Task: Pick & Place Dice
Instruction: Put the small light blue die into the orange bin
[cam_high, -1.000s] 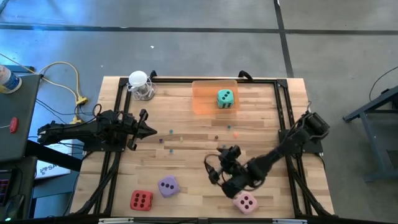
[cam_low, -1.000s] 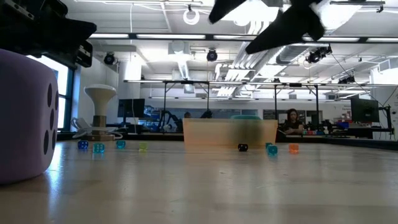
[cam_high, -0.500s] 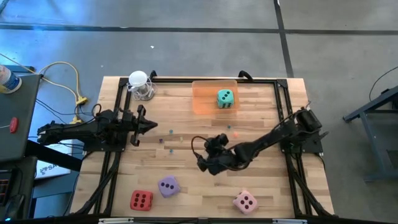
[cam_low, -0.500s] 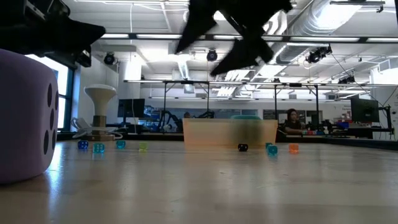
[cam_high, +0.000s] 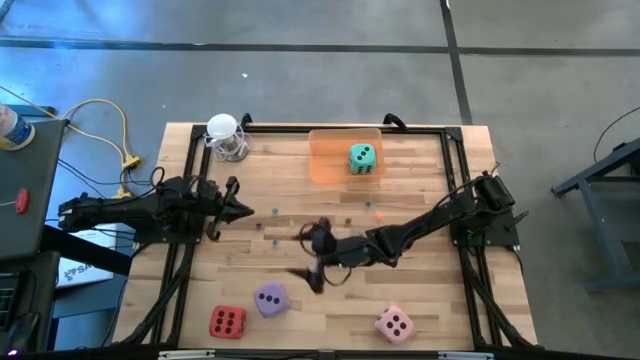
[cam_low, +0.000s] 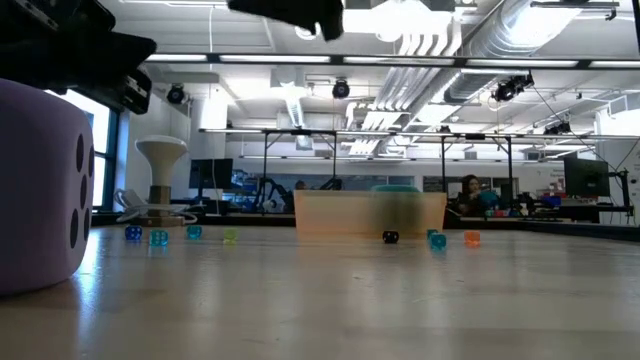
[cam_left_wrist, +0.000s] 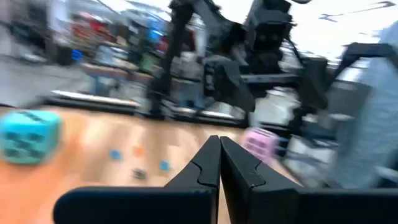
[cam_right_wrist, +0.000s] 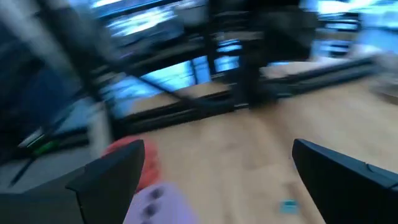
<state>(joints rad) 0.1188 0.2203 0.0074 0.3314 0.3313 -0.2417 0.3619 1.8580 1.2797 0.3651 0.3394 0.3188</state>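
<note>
Four large dice on the table (cam_high: 420, 290): teal-green die (cam_high: 362, 157) inside the shallow orange tray (cam_high: 325, 160) at the far edge; purple die (cam_high: 269, 299), red die (cam_high: 227, 322) and pink die (cam_high: 394, 324) loose along the near edge, purple and red close together at the near left, pink well apart at the near right. Purple die also filling the left margin of the low view (cam_low: 45, 190), and blurred with the red one in the right wrist view (cam_right_wrist: 163, 202). Tiny coloured dice (cam_high: 272, 214) strewn mid-table between large dice and tray; a small white stand (cam_high: 224, 133) by the far left corner. Right tool (cam_high: 312, 262) stretched out across mid-table, fingers spread wide and empty, hanging just short of the purple die and not touching it; blurred, so exact height not clear. Left tool (cam_high: 240, 205) moving at the left side of the table, fingers pressed shut on nothing, seen closed to a point in its own wrist view (cam_left_wrist: 219, 163). Likely step: approach for a pick, with the purple die the probable target given the right wrist camera facing it. One die apparently placed, three left to fetch. Next move, by judgement: centre the open fingers over the purple die, lower until the pads straddle two opposite flat faces, then close gently, since the cube looks soft and may squash or roll on its rounded corners; care also needed not to nudge the red neighbour.
</note>
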